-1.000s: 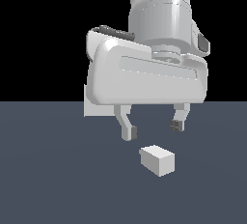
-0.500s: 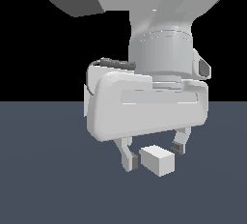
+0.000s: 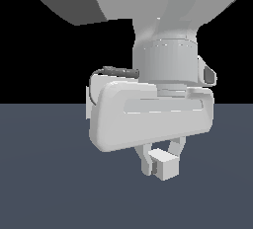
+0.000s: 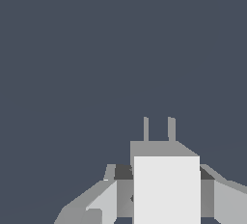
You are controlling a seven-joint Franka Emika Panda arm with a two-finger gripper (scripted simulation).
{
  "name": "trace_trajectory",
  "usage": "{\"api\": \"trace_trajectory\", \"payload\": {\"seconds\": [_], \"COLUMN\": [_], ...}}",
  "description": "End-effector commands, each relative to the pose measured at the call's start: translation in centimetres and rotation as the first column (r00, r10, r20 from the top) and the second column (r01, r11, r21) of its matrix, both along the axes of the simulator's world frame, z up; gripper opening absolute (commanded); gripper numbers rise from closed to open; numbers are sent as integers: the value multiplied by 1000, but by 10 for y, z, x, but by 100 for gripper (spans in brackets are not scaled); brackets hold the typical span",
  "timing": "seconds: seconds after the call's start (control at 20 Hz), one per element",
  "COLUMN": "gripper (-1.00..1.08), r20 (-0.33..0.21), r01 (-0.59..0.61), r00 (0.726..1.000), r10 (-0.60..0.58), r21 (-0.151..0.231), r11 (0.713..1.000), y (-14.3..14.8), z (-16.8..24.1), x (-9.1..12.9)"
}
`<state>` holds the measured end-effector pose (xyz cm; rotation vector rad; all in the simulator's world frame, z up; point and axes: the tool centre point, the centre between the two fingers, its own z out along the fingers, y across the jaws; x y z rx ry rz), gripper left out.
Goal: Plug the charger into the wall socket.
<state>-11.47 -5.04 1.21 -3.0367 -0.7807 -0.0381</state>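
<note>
In the lower centre of the exterior view, a small plain white rectangular block, the charger point(image 3: 165, 165), sits on the dark grey table point(image 3: 44, 183) between the robot's pale grey fingers point(image 3: 146, 166), which flank it narrowly; whether they press it I cannot tell. The wrist view shows two prongs point(image 4: 158, 129) on the block. Behind is mostly blackness. The step looks like grasping; next comes lifting and finding the wall socket, mostly hidden behind the gripper.

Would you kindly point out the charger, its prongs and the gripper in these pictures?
charger point(image 3: 166, 165): exterior view, on its front face.
prongs point(image 4: 146, 129): wrist view, on one of the two thin pins.
gripper point(image 3: 162, 159): exterior view, midway between the fingers, which flank the charger.
</note>
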Motion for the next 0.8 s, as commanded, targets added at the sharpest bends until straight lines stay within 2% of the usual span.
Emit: {"api": "trace_trajectory", "payload": {"seconds": [0.0,0.4,0.75], "gripper": [-100,-100,-100], "r20": [0,0,0], "r01": [-1,6,48], "r00": [1000,1000,999], "r10": [1,-6,-48], "r21": [0,0,1], "r11": [1000,1000,999], "y": [0,3,22], "z": [0,2,15], "x": [0,3,20]}}
